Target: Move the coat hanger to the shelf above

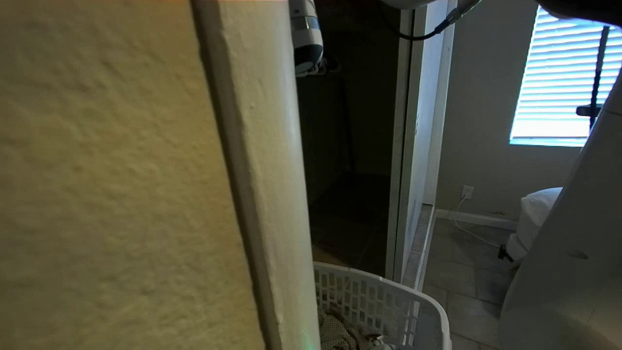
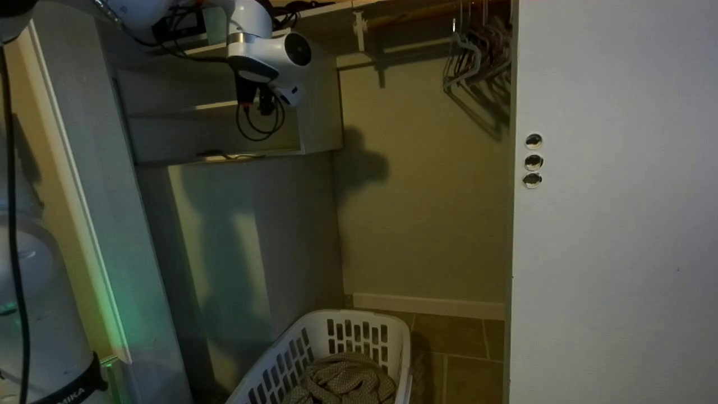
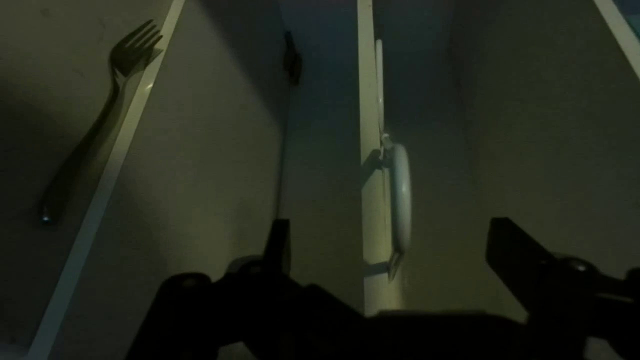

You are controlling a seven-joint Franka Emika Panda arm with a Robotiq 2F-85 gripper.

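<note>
Coat hanger (image 3: 401, 197) lay along the middle shelf edge (image 3: 372, 225)

Closest in, the gripper (image 3: 390, 225) had its two fingers (image 3: 278, 245) wide apart, the hanger between them in the wrist view, a gap on each side. This one hanger looked pale, seen edge-on, its long axis running with the shelf edge, thick rounded part toward the gripper, thin end pointing away. Which part was the hook I couldn't make out. Three pale board edges (image 3: 127, 127) showed. One fork (image 3: 95, 127) lay by the left one, tines pointing away and lapping over it. Farther in sat one small dark object (image 3: 293, 59), too dim to name.

Lower down stood one white basket (image 2: 318, 334) holding patterned cloth (image 2: 348, 381), visible in both exterior views. Beyond, in an exterior view, more hangers (image 2: 477, 62) hung bunched from one rod (image 2: 412, 15), overlapping too much to count. Farthest off, one window (image 1: 554, 92) glowed white.
</note>
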